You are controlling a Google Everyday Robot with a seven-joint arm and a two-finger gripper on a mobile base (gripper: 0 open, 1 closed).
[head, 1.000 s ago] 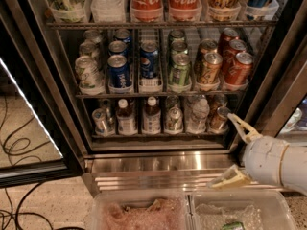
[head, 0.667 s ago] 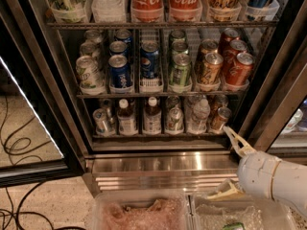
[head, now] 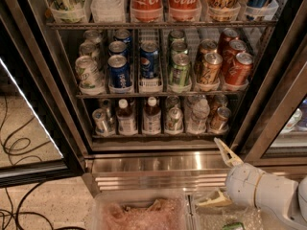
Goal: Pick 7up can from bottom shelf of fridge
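A speckled floor strewn with black cables (head: 13,145) lies left of the open fridge (head: 158,164), whose stainless base panel gleams. You look to be at the approach step: the gripper (head: 221,176) hangs low right, in front of that panel and below the bottom shelf (head: 158,137), its 2 tan fingers spread wide, holding nothing. The 7up can (head: 174,119), a smooth pale silver-green aluminium cylinder, stands mid-rack between a white-capped bottle (head: 152,115) and a clear plastic bottle (head: 197,114). Next, I judge, you must rise, swing left, and slip the fingers around a slick, closely flanked can.
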